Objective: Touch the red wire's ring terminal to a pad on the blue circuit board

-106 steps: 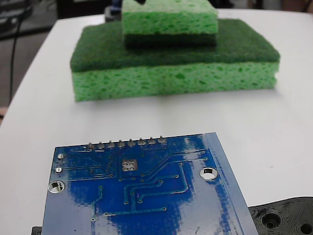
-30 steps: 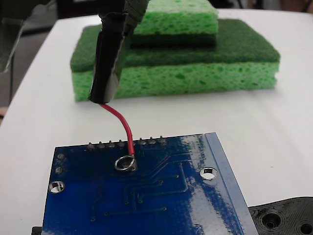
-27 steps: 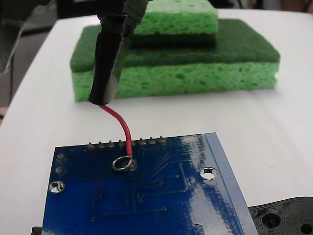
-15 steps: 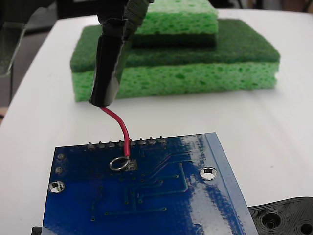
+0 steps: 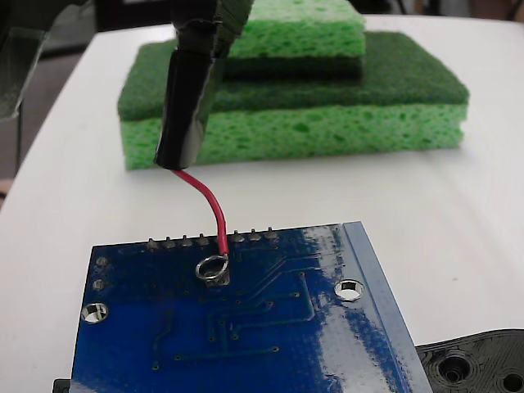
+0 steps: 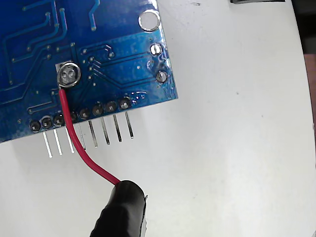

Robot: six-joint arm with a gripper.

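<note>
Where the one red wire point(image 5: 211, 206) curves down from its thick black sleeve point(image 5: 187, 110), its single ring terminal point(image 5: 211, 267) lies on the pale silver pad point(image 5: 219, 274) of the blue circuit board point(image 5: 270, 336), near the board's far edge in the fixed view. In the wrist view the ring point(image 6: 68, 75) sits over that pad, whose tiny dark holes show through the loop, and the wire point(image 6: 81, 143) crosses the row of grey solder points point(image 6: 79, 114); about eight points can be counted there, with eight thin metal pins point(image 6: 103, 131) jutting past the board point(image 6: 98, 54) edge onto the white table point(image 6: 232, 148). Three silver-rimmed holes show in the fixed view, two at the left and one at the right point(image 5: 350, 288). The gripper point(image 5: 206, 20) is mostly cut off at the top of the fixed view, so how far its fingers stand apart cannot be told, though the sleeve hangs from it. Behind stand two green sponges point(image 5: 327, 106), stacked. One black plastic piece with holes point(image 5: 479, 364) lies at the lower right corner.
</note>
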